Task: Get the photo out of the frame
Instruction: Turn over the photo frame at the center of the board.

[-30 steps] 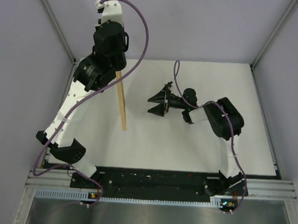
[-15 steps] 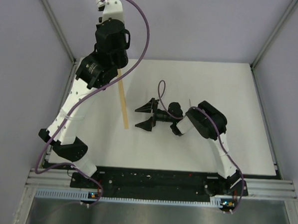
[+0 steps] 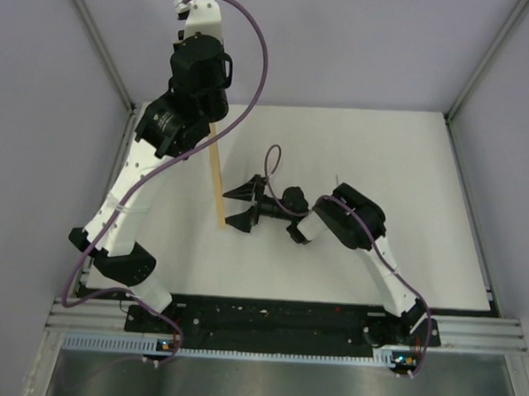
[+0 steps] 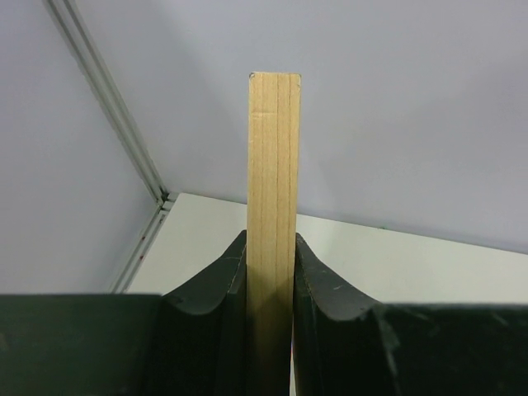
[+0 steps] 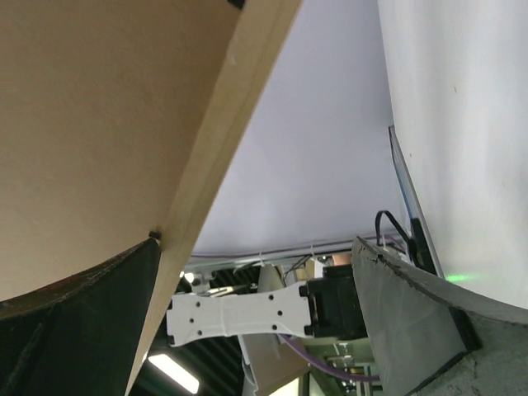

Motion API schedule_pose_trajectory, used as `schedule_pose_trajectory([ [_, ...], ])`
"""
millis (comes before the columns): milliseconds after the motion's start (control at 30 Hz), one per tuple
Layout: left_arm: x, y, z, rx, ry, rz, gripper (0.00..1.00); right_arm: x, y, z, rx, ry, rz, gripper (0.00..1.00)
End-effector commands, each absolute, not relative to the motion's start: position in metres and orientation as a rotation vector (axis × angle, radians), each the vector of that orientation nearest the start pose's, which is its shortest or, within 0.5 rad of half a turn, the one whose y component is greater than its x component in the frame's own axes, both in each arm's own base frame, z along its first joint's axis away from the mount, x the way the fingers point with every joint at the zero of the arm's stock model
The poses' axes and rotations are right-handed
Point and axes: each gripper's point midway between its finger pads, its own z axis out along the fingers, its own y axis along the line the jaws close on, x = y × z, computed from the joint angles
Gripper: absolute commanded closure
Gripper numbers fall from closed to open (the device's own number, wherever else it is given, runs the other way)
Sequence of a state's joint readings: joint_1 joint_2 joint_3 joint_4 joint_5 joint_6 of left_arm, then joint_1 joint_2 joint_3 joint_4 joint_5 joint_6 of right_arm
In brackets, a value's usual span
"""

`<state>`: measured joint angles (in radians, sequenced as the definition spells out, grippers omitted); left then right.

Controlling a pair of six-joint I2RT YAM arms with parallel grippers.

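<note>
the left arm (image 3: 127, 200) reaches up from the near left corner and bends over the far left part of the white table (image 3: 382, 151). a purple cable (image 3: 258, 65) loops over it. the left gripper (image 4: 272, 247) is pinching the frame (image 3: 217, 179). in the left wrist view its two black fingers (image 4: 214, 285) press on both sides of the light wood edge, with no gap showing. the wood (image 4: 275, 148) sticks out past the fingers toward the far wall.

from the top view the frame is seen from its thin side, so it looks like a long light stick. it stands on its edge, left of the middle of the table. it runs from under the left gripper at the far end toward the near side. i cannot tell if its low edge rests on the table.

just to the right of the near end of the frame is the right gripper (image 3: 232, 210). its fingers are spread wide and hold nothing. they point left at the frame. in the right wrist view the brown back of the frame (image 5: 82, 124) fills the top left, with the light wood rim beside it. one black finger (image 5: 74, 330) sits just beside that rim; i cannot tell if it touches. the other finger is well apart from the frame.

the right arm (image 3: 377, 257) bends back from there to its base at the near right.
</note>
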<state>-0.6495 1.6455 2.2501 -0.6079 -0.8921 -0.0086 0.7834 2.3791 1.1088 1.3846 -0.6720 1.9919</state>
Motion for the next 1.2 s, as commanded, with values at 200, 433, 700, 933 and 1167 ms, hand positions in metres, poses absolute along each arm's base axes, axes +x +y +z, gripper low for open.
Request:
schedule_pose_trajectory([
  [200,0.365,-0.109,0.591,-0.32,1.375,0.033,1.0,0.283,0.47,0.199,0.56,1.762,2.858,0.01],
  [433,0.364,-0.108,0.591,-0.305,1.376,0.055,1.0,0.286,0.473,0.212,0.594,1.705,2.905,0.01],
  [700,0.363,-0.107,0.592,-0.306,1.374,0.057,1.0,0.295,0.477,0.234,0.619,1.592,2.974,0.01],
  [933,0.365,-0.108,0.591,-0.304,1.376,0.058,1.0,0.303,0.473,0.239,0.697,1.546,2.993,0.01],
  [1167,0.361,-0.1,0.59,-0.304,1.374,0.087,1.0,0.333,0.445,0.267,0.687,1.419,2.967,0.01],
])
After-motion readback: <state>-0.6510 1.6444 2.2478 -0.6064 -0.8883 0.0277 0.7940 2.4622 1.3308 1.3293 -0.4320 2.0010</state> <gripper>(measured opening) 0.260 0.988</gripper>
